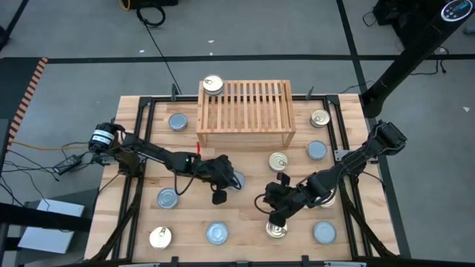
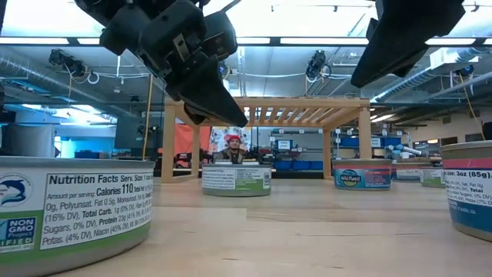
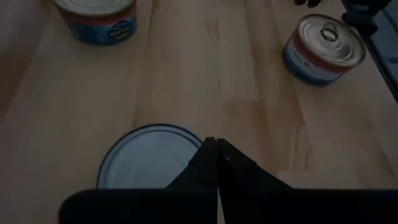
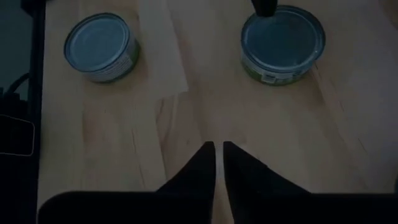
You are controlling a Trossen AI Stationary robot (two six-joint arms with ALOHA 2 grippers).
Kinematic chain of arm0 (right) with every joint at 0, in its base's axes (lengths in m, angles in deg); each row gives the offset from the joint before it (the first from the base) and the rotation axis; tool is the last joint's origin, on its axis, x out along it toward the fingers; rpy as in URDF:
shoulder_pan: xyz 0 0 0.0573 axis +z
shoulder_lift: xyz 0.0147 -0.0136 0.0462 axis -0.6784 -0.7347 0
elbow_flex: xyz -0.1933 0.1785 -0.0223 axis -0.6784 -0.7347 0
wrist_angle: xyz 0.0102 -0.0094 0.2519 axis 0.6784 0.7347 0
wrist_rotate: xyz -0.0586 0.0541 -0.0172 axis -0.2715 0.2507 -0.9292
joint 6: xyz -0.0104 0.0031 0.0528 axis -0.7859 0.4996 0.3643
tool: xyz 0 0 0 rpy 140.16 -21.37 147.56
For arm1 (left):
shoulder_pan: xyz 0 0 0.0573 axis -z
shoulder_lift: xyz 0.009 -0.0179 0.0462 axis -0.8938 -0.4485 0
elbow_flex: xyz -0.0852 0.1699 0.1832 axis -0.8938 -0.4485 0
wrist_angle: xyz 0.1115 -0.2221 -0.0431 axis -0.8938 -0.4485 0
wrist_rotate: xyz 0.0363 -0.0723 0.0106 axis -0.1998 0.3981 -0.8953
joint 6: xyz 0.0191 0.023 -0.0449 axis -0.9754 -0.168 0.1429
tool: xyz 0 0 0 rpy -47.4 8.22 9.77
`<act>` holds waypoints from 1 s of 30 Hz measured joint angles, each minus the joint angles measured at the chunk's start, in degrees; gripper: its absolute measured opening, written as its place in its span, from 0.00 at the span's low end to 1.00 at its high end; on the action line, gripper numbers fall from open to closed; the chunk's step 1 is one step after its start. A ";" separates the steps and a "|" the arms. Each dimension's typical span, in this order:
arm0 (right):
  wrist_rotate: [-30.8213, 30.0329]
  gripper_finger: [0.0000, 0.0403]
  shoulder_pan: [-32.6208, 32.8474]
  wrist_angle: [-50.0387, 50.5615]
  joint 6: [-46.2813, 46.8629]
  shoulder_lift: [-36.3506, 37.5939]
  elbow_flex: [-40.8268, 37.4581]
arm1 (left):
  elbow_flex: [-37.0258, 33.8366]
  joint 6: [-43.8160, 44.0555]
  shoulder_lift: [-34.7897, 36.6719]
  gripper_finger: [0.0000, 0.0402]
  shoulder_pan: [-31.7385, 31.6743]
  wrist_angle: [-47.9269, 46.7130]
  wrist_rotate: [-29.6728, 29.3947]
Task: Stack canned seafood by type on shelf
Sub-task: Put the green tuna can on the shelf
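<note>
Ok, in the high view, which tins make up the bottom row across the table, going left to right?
Left gold-topped tin → left silver-topped tin → second gold-topped tin → right silver-topped tin.
</note>
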 joint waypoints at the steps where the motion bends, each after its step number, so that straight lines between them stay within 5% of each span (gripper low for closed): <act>1: -0.17 0.11 -0.15 -0.18 -0.51 0.00 0.00 | 0.00 -0.08 0.02 0.00 0.00 -0.63 -0.72; 13: 0.57 0.02 -6.16 -16.52 -18.03 -12.48 -0.17 | -2.23 -8.15 -1.13 0.00 -5.59 -2.20 -7.83; 21: 4.94 0.03 -10.91 -22.97 -20.58 -20.25 -0.11 | -4.40 -11.24 -4.87 0.00 -6.48 3.62 -8.04; 30: 4.72 0.02 -12.76 -26.67 -21.22 -19.88 -0.11 | -4.42 -11.99 -7.23 0.00 -5.34 3.87 -8.63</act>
